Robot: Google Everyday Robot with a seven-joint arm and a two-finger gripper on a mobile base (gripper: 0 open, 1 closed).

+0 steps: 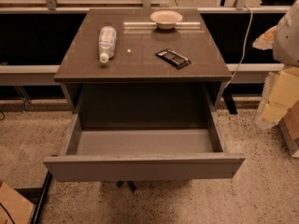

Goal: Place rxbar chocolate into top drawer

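The rxbar chocolate (173,58) is a small flat black wrapped bar lying at an angle on the right half of the dark cabinet top (140,64). The top drawer (145,166) is pulled wide open below the cabinet top, and its grey inside (145,141) holds nothing. My gripper is in view below a pale rounded part of the arm (287,34) at the right edge, well apart from the bar.
A clear plastic bottle (107,43) lies on its side on the left of the cabinet top. A pale bowl (166,18) stands at the back. Pale boxes or bags (280,99) stand on the floor at the right. A cable (243,45) hangs down behind the cabinet.
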